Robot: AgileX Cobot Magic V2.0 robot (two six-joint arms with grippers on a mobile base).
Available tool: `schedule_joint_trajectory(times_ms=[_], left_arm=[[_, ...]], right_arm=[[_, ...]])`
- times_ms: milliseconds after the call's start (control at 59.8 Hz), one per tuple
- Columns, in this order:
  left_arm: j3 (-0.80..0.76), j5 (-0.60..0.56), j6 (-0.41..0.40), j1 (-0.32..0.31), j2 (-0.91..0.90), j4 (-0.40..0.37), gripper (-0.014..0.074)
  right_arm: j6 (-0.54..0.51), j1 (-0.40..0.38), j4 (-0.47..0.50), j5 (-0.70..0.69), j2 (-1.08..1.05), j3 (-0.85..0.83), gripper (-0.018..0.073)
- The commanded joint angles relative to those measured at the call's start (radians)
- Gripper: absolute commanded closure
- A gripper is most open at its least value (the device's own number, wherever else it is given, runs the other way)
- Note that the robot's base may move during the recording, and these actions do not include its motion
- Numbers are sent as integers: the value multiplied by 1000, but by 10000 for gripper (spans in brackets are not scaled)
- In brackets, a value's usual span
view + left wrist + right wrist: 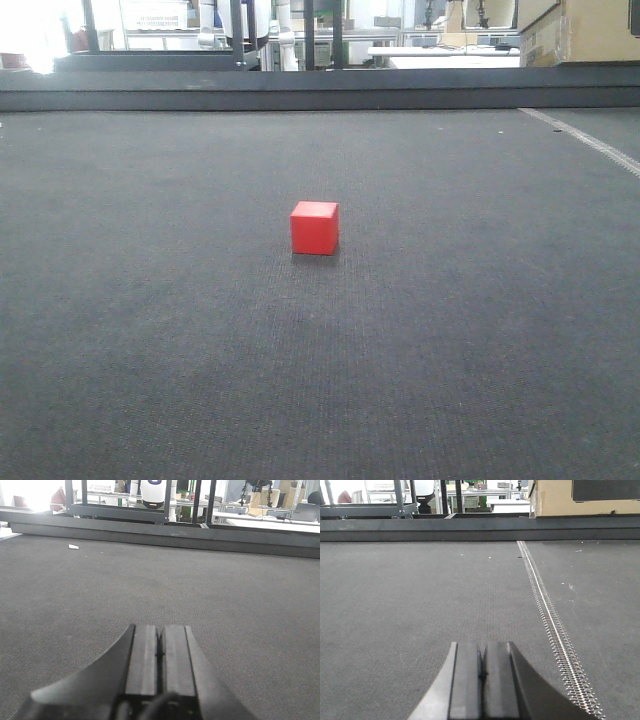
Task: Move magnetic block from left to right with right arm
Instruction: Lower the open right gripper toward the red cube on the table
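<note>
The magnetic block (315,228), a small red cube, stands alone on the dark mat (150,300) near the middle of the front view. No arm or gripper shows in that view. In the left wrist view my left gripper (160,630) is shut, its two dark fingers pressed together with nothing between them, well above the mat. In the right wrist view my right gripper (482,647) is likewise shut and empty. The block appears in neither wrist view.
A pale zipper-like seam (547,615) runs across the mat just right of my right gripper and shows at the far right (585,140) in the front view. A dark raised ledge (320,90) bounds the mat's far side. A small white scrap (73,546) lies far left.
</note>
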Motion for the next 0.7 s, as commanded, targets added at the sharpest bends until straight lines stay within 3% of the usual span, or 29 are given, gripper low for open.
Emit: schedule_joint_trajectory(times_ms=[0, 685], left_arm=[[9, -87, -4, -3, -15, 0, 713], [9, -87, -4, -3, -15, 0, 713]], right_arm=[[-12, -4, 1, -85, -20, -4, 494], [-12, -4, 1, -102, -20, -4, 494]])
